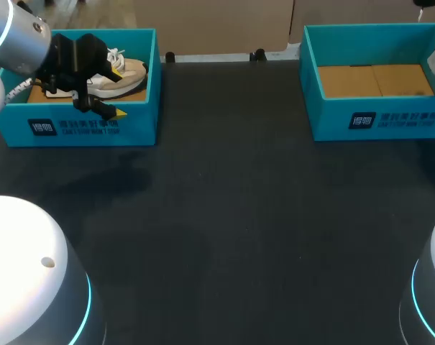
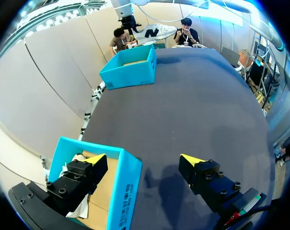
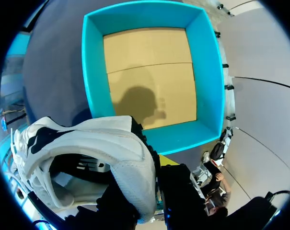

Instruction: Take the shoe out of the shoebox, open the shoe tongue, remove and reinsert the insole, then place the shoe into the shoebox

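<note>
Dark table (image 1: 224, 215). A teal shoebox (image 1: 80, 129) sits at ten o'clock, an empty shoebox (image 3: 94, 96) at two. My right gripper (image 3: 152, 175), clamped on a white sneaker (image 3: 106, 143), hangs above the empty one. A beige sneaker (image 1: 127, 75) lies in the ten o'clock box, lengthwise from nine to three. My left gripper (image 2: 145, 163) gapes wide, held above that box's near wall.

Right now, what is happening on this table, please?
The right pincer holds a white shoe in the air above the empty right box. The left pincer is open at the left box, with both fingers in the air, higher than its wall. A beige shoe lies in that box and is not gripped.
</note>
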Robot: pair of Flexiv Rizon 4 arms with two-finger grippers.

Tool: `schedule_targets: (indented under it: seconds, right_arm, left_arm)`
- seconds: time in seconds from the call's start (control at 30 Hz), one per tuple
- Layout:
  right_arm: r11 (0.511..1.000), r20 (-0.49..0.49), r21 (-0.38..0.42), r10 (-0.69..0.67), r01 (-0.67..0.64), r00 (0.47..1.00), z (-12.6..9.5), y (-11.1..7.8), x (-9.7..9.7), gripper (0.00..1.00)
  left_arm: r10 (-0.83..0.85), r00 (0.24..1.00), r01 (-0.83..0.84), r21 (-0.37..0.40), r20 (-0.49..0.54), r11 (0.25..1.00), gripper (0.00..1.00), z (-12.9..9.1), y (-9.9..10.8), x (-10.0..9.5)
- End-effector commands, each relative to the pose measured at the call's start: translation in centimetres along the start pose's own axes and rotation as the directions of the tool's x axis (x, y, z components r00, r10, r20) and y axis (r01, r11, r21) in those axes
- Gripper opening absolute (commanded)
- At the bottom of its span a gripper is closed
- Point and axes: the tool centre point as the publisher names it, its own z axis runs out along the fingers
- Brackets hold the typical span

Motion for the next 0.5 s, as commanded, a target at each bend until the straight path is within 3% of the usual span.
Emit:
schedule_targets:
  seconds: [0.03,0.37,0.5]
  right_arm:
    - [0.998,0.003,0.004,0.057,-0.057,0.998,-0.4,-0.2,-0.4,0.0]
    - [0.922,-0.02,0.031,0.386,-0.385,0.922,-1.3,-0.8,0.1,0.0]
    - [0.84,-0.041,0.033,0.543,-0.542,0.839,-1.4,-1.4,0.1,0.0]
  left_arm:
    - [0.0,1.0,0.0,-0.004,0.001,1.0,1.0,-0.1,0.0,0.1]
    - [0.0,1.0,0.0,-0.004,0.001,1.0,1.0,-0.1,0.0,0.1]
    - [0.0,1.0,0.0,-0.004,0.001,1.0,1.0,-0.1,0.0,0.1]
